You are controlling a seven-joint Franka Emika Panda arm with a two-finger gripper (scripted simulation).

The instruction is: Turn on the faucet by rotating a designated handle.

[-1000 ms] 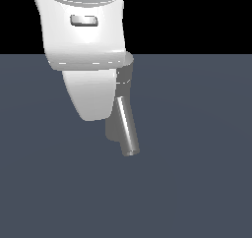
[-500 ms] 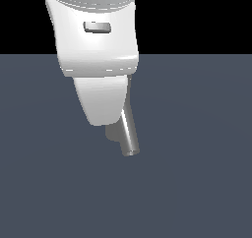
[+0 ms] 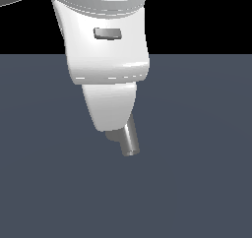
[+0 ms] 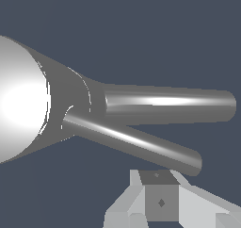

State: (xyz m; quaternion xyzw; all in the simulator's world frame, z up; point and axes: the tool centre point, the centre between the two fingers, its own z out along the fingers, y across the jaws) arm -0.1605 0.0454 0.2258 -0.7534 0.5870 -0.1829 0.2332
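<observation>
In the wrist view the faucet (image 4: 70, 104) is seen from above, with its bright round cap (image 4: 21, 104) at one side. The thick spout (image 4: 169, 103) runs straight out from the body. The slimmer handle (image 4: 136, 144) slants out beside it. My gripper (image 4: 161, 194) sits just off the handle's free end, fingers together with no gap and nothing between them. In the exterior view my white arm (image 3: 106, 60) hides most of the faucet. Only the lower ends of the spout and the handle show below the hand.
The faucet stands on a flat dark blue-grey floor (image 3: 197, 183) that fills the lower part of the exterior view. Black background lies above it. No other objects show.
My arm has shifted down and toward the exterior view's right, covering more of the faucet. The spout end has not moved.
</observation>
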